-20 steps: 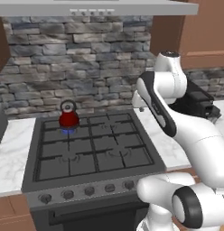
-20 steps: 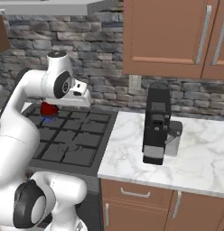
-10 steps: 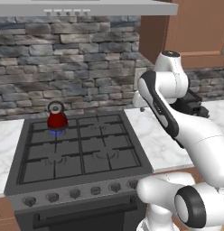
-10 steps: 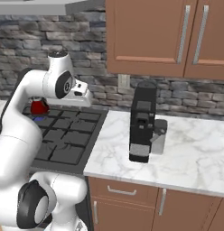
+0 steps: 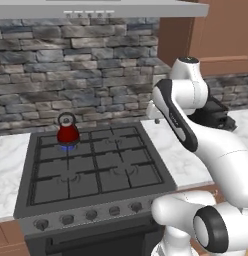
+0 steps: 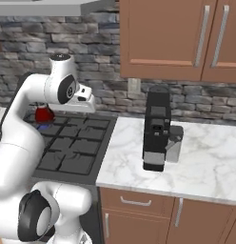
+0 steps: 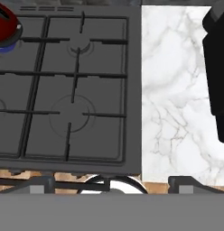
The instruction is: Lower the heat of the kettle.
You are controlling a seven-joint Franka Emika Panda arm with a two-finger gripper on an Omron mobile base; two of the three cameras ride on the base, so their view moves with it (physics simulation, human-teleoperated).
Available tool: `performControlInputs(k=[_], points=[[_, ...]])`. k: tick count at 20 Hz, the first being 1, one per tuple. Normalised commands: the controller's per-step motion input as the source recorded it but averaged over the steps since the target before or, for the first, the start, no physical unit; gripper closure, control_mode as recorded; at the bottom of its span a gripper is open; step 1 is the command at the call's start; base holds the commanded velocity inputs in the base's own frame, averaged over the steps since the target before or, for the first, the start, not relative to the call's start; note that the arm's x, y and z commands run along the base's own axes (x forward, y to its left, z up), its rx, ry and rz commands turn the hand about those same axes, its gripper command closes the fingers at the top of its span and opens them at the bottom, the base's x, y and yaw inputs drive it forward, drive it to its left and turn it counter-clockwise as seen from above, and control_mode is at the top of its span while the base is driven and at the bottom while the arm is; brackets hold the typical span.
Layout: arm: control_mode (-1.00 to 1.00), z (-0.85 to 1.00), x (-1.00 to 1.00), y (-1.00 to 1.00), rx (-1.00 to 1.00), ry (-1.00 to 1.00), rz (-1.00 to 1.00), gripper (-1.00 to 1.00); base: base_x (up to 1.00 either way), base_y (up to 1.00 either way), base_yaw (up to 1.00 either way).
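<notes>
A small round red kettle with a dark looped handle (image 5: 67, 131) sits on the back left burner of a dark grey gas stove with black cast grates (image 5: 96, 170), over a small blue flame at its base; from the right base camera the kettle (image 6: 44, 114) shows partly behind the white arm, and the hand camera catches its red body (image 7: 6, 21) at the top left corner. A row of round grey knobs (image 5: 91, 215) runs along the stove's front panel. White marble countertop with grey veins (image 6: 205, 159) flanks the stove on both sides, and on the right stretch stands a tall black coffee machine (image 6: 156, 128) with a grey metal cup (image 6: 173, 144) just beside it. Behind everything runs a rough grey stone backsplash (image 5: 71, 65), with a pale range hood (image 5: 96, 7) above the stove and brown wooden cabinets with long silver handles (image 6: 186, 38) over the right counter. Brown drawers (image 6: 139, 209) sit below the marble. The gripper is held high above the stove's right edge, looking down; its fingers are spread apart.
</notes>
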Motion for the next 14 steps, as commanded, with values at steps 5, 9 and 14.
performControlInputs(k=[5,9,14], points=[[1.00,0.00,0.00,0.00,0.00,0.00,0.00,-1.00,0.24,0.56,-0.03],[1.00,0.00,0.00,0.00,0.00,0.00,0.00,-1.00,0.58,0.02,0.00],[1.00,0.00,0.00,0.00,0.00,0.00,0.00,-1.00,0.76,-0.18,0.05]])
